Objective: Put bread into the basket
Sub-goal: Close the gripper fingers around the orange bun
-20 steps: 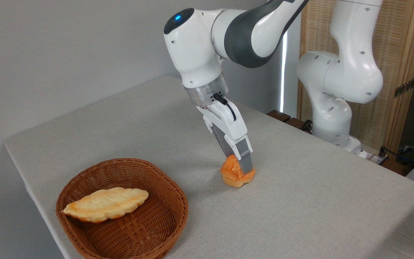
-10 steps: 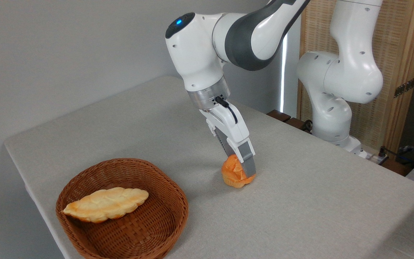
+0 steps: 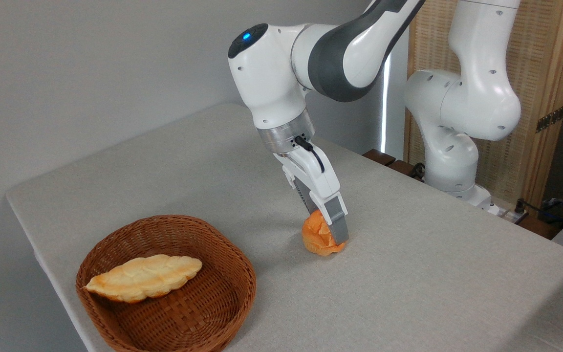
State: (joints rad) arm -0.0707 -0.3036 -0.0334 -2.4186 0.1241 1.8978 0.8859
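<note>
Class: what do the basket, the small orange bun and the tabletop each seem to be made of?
Basket: woven wicker, reddish-brown, visible strands. Small orange bun in the gripper: looks like creased, matte baked dough, possibly a foam or plastic replica. Tabletop: matte grey, faintly textured, perhaps fabric-covered or laminate.

Lab, robot arm point(image 3: 311, 63), bare table point(image 3: 408, 293)

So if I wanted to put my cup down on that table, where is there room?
Plenty: the table is bare behind the basket up to the wall, and right of the bun toward the near edge. It is crowded only at the gripper on the bun; the basket holds a braided loaf.
</note>
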